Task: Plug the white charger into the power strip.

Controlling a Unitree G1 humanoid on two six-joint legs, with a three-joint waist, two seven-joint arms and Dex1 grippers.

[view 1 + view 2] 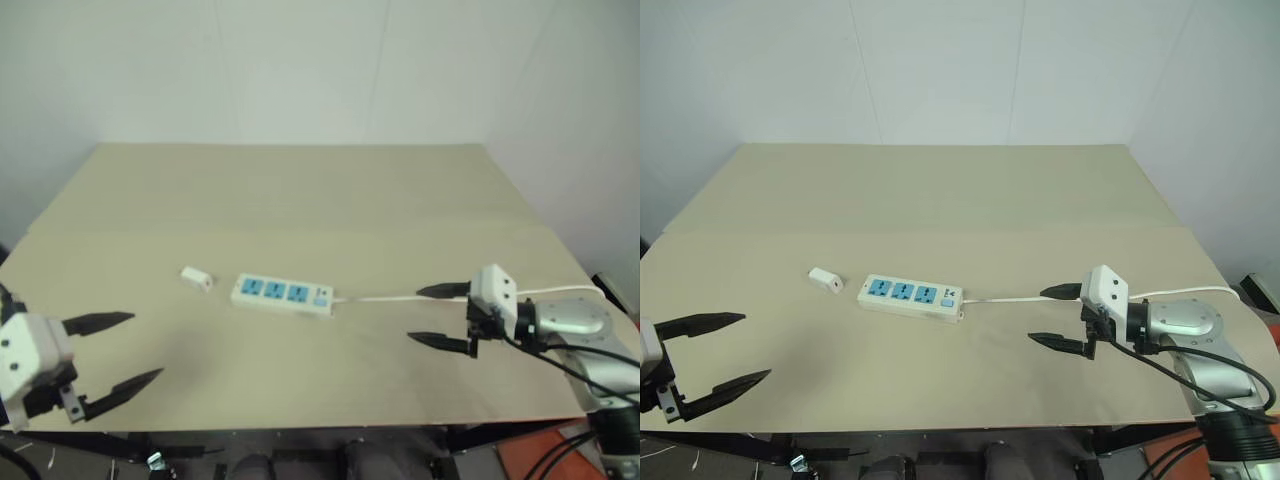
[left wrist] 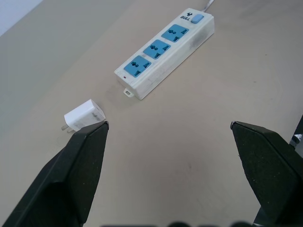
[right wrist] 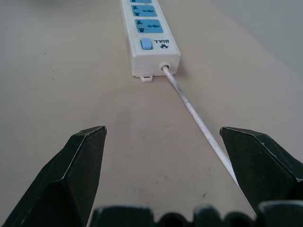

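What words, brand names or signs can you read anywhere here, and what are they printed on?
"BULL": printed with a small logo mark on the power strip, beside its blue switch at the cord end; it reads clearly in both wrist views.
The logo mark beside it is too small to make out.
The white charger shows no readable print.
Nothing else carries text.

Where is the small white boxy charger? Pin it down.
The small white boxy charger lies loose on the tan table, just off the robot's-left end of the long white power strip, unplugged and apart from both grippers.
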